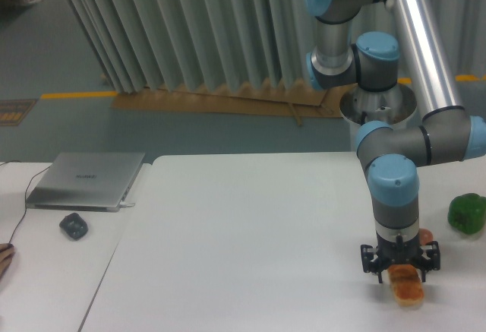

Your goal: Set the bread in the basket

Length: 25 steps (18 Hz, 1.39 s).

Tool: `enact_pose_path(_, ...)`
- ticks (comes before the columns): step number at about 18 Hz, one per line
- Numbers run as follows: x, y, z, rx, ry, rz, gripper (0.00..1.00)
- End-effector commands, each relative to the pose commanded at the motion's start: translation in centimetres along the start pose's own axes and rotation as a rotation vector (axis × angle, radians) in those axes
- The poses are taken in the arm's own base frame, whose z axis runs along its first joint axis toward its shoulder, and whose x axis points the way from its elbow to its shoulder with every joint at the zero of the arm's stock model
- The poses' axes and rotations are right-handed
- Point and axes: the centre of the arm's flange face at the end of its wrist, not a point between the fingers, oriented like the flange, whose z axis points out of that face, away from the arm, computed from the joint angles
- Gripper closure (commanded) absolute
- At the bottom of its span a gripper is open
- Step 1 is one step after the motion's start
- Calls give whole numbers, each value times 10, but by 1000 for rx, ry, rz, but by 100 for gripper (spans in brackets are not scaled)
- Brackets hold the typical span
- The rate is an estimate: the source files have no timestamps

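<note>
grey vertical blinds (190, 28) | teal floor (68, 131) (yellow stripe) | white table (243, 233)

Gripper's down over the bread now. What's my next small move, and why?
Probably ease down a touch and close. The gripper sits directly over the near end of the bread, jaws apart on either side of it, with no sign it is clamped yet. The bread lies on the table. No basket shows in this view, so secure the grasp before planning the carry.

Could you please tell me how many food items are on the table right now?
3: the bread under the gripper near the front right; a pinkish egg just behind the gripper, mostly hidden; a green pepper at the right edge. Others may be out of frame.
</note>
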Motion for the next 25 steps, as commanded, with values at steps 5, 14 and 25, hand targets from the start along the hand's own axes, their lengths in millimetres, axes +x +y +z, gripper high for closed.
enact_pose_path(5,1,2,1,-3,2,13,90)
enact_pose_path(14,-55,29,-93,84,-19,212,90)
enact_pose_path(25,-201,77,-101,32,-36,420,90)
